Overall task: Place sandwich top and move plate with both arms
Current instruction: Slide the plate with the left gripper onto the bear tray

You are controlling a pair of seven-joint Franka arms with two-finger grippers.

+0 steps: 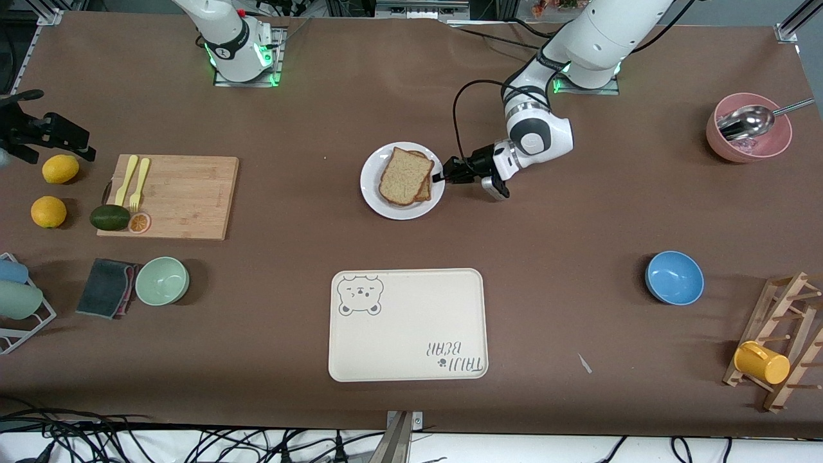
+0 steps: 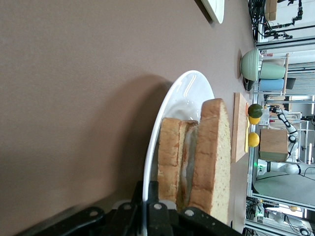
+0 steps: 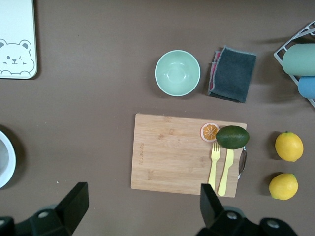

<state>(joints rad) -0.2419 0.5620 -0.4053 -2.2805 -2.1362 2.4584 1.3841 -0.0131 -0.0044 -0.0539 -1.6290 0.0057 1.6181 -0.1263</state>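
on the white plate (image 1: 371, 193), brown crusted sandwich top (image 1: 404, 175)

Plate (image 1: 371, 193) at table centre, sandwich top (image 1: 404, 175) stacked on it. Left gripper (image 1: 442, 175) at plate's 3 o'clock rim. Tray (image 1: 407, 334) at plate's 6 o'clock, nearer the front camera. Board (image 1: 186, 199) at 9 o'clock.

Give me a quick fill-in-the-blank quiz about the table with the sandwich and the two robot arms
1. The sandwich top lies on the round white ____.
2. The left gripper is ____ on that dish's rim.
3. The right gripper, open, hangs over the wooden ____ board.
4. The bear-printed tray lies ____ to the front camera than the sandwich.

Missing words: plate; shut; cutting; nearer
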